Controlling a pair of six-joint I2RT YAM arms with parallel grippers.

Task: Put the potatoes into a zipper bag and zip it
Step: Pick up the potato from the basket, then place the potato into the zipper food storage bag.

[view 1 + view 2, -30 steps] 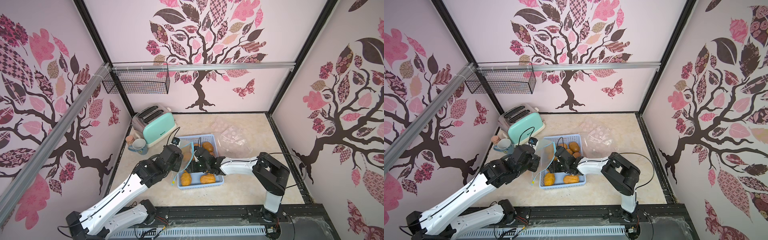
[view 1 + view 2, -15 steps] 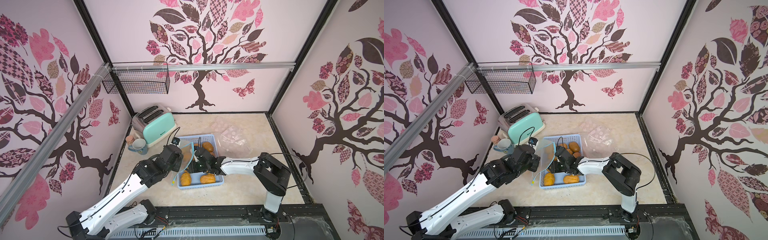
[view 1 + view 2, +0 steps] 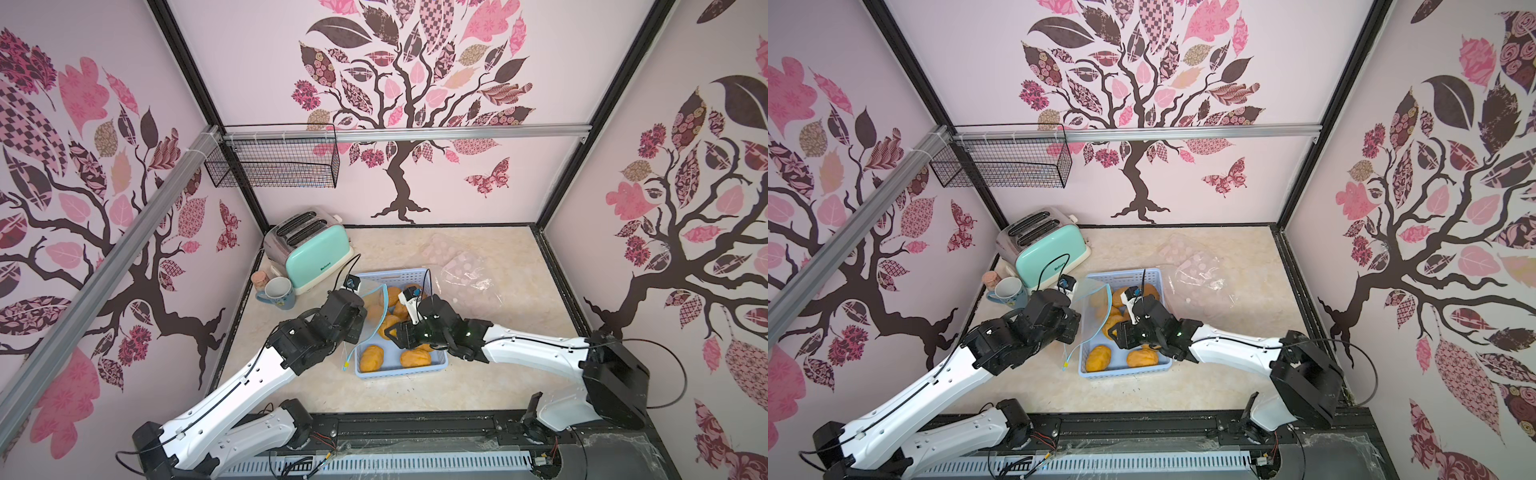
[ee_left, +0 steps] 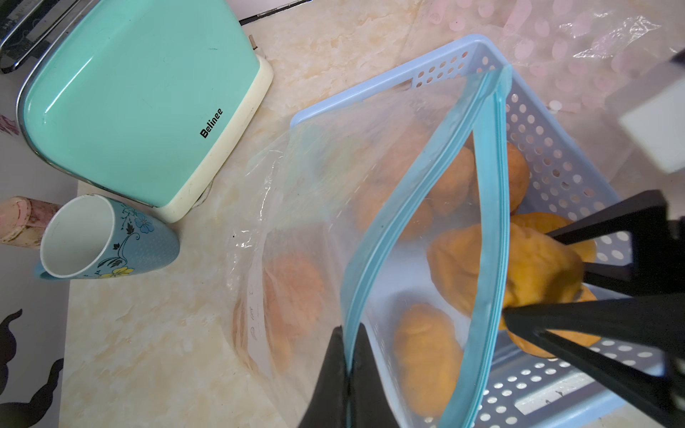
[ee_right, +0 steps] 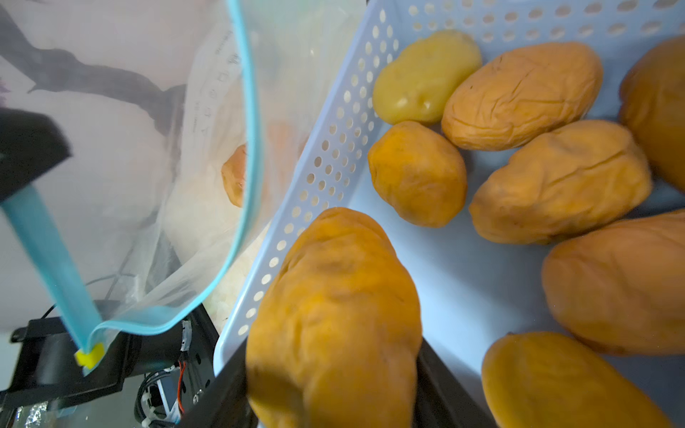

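Pale pink walls [image 3: 257, 62] bearing dark tree [image 3: 399, 187] decals with pink leaves enclose a beige marbled floor [image 3: 515, 249] at frame centre. Black posts [image 3: 185, 62] line the corners. A metal rail [image 3: 457, 132] crosses the back wall, with a wire basket [image 3: 274, 162] at upper left

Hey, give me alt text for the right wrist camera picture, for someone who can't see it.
The right claw grips a wrinkled orange potato over a blue perforated basket holding more potatoes. Beside it, an open clear zipper bag with a blue seal holds at least one.
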